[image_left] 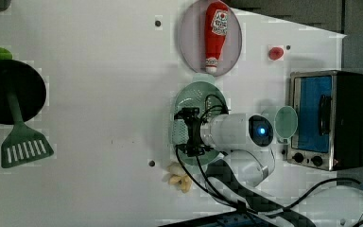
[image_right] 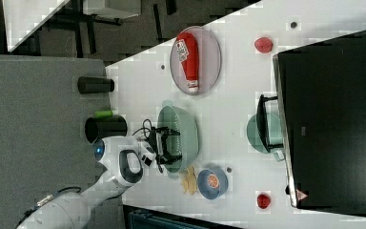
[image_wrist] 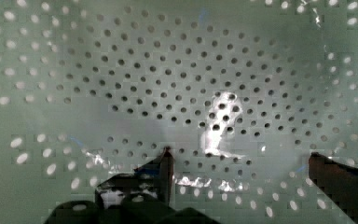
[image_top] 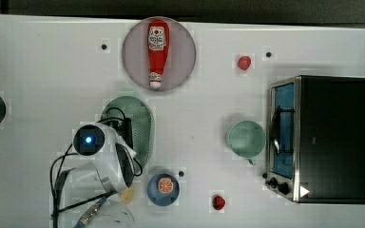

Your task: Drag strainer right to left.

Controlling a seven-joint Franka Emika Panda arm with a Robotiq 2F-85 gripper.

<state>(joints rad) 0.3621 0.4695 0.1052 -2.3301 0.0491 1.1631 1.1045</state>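
Observation:
The strainer (image_top: 142, 124) is a pale mint-green perforated colander standing left of centre on the white table in the top view; I also see the strainer (image_left: 196, 94) in the left view and the strainer (image_right: 187, 133) in the right view. My gripper (image_left: 189, 131) reaches down into its bowl, seen also in the right view as the gripper (image_right: 167, 145). In the wrist view the strainer's dotted inside (image_wrist: 168, 70) lies close below the gripper (image_wrist: 242, 161). Its two dark fingertips (image_wrist: 167, 161) stand wide apart, open, with nothing between them.
A ketchup bottle (image_top: 158, 52) lies on a grey plate (image_top: 183, 57) behind the strainer. A mint cup (image_top: 245, 138) sits beside the toaster oven (image_top: 323, 137). A blue bowl (image_top: 163, 189) holds an orange slice. A green spatula (image_left: 21, 142) and black pan (image_left: 9, 90) lie at the left view's left.

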